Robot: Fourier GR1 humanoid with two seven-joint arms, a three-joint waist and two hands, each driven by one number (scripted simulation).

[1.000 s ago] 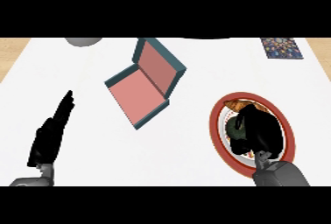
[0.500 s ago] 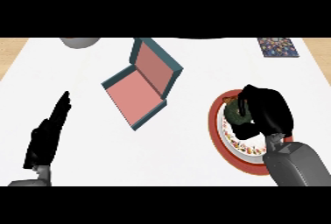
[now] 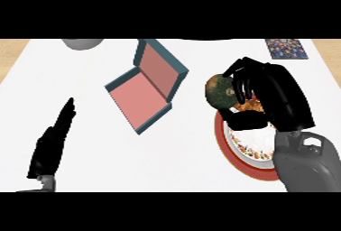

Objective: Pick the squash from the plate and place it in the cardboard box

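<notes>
- The right robot hand [image 3: 269, 97] is now carrying the squash [image 3: 222, 89] up and leftward; half a second ago it was still curled over the fruit low on the plate [image 3: 241, 151], and a second ago it was only settling onto it.
- The fingers are curling round the squash from the right with the thumb tucking under it, so the robot hand is pinching the squash rather than spreading.
- The squash is sitting at the plate's upper-left rim, appearing lifted clear of the plate's patterned face, which is now showing bare below the robot hand.
- That means, in my judgement, the pick is done and the carry to the cardboard box [image 3: 148, 85] is beginning.
- The box is lying open to the left of the squash, its lid tilting up on the right side and its pink floor facing upward.
- The raised lid edge is standing between squash and floor, so the robot hand is probably needing to pass over it.
- Bare tabletop [image 3: 180, 153] is lying open below the box and left of the plate, giving room for a lower approach.
- The left robot hand [image 3: 52, 142] is resting at the left edge, fingers straight, well apart from the box.
- A grey bowl [image 3: 83, 43] and a patterned card [image 3: 287, 48] are sitting at the far edge, out of the path.
</notes>
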